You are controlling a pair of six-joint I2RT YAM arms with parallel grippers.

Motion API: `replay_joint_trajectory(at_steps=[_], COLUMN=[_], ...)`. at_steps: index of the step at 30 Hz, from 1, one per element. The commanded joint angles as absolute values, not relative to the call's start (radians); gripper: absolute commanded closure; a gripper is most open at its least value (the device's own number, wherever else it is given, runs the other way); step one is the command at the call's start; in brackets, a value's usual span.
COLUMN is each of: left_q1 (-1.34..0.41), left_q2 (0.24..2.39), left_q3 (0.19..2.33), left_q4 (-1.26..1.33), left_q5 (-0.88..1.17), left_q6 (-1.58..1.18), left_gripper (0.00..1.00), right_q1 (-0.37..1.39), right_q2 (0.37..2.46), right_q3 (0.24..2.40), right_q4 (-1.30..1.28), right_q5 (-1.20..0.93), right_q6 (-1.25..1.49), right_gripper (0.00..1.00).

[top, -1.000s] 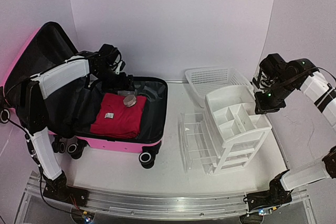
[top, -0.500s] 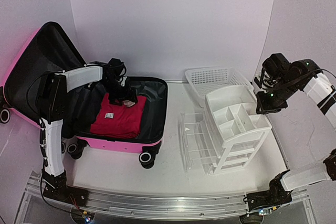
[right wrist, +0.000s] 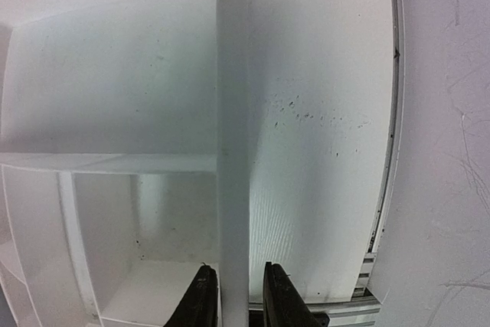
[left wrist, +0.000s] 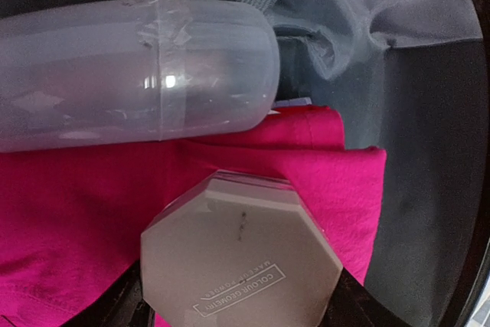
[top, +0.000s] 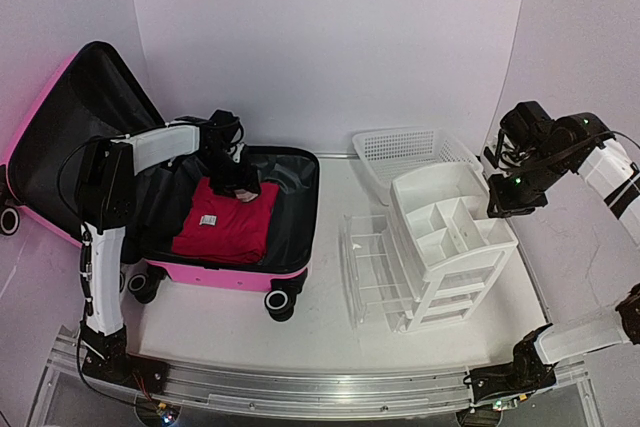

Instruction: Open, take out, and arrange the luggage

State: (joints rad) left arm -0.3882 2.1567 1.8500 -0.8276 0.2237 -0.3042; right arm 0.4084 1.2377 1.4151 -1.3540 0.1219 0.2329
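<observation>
The hot-pink luggage (top: pixel 230 275) lies open at the left, its black-lined lid (top: pixel 70 117) raised. Inside is a folded red shirt (top: pixel 225 222), also seen in the left wrist view (left wrist: pixel 76 212). My left gripper (top: pixel 238 185) is down in the luggage, its jaws closed on the sides of a beige octagonal powder compact (left wrist: pixel 241 262) that rests on the shirt; in the wrist view the gripper (left wrist: pixel 241 308) is at the bottom edge. A clear plastic case (left wrist: pixel 130 82) lies just beyond. My right gripper (top: pixel 503 202) straddles a wall of the white drawer organizer (top: pixel 450 237); the wall (right wrist: pixel 230 112) runs between its narrowly set fingers (right wrist: pixel 239 285).
A white mesh basket (top: pixel 400 147) stands behind the organizer. A clear acrylic shelf (top: pixel 375 267) lies against the organizer's left side. The luggage's black wheels (top: pixel 282 301) point toward the front edge.
My left gripper moved down from the luggage's back edge onto the compact, which it now covers. The right arm shifted only slightly.
</observation>
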Motion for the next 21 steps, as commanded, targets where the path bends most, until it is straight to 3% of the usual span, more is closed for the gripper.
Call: replay_joint_trajectory(at_steps=[1, 5, 9, 16, 21], left_q1=[-0.39, -0.41, -0.496, -0.808, -1.021], left_q2=[2.114, 2.018, 1.878, 1.616, 1.62], left_q3=[1.885, 1.827, 1.745, 1.497, 1.464], left_q4=[-0.806, -0.806, -0.795, -0.56, -0.413], left_q5=[0.224, 0.202, 0.144, 0.172, 0.173], left_q6=[-0.276, -0.26, -0.231, -0.18, -0.193], left_gripper=[0.44, 0.51, 0.51, 0.52, 0.52], right_q1=[0.406, 0.406, 0.406, 0.406, 0.407], right_q2=[1.221, 1.22, 1.218, 1.22, 1.217], right_q3=[1.416, 1.415, 1.415, 1.405, 1.403], right_q4=[-1.383, -1.385, -1.386, -1.387, -1.386], right_q5=[0.103, 0.1, 0.101, 0.083, 0.073], right_q6=[0.241, 0.242, 0.241, 0.242, 0.244], right_gripper=[0.78, 0.78, 0.78, 0.78, 0.79])
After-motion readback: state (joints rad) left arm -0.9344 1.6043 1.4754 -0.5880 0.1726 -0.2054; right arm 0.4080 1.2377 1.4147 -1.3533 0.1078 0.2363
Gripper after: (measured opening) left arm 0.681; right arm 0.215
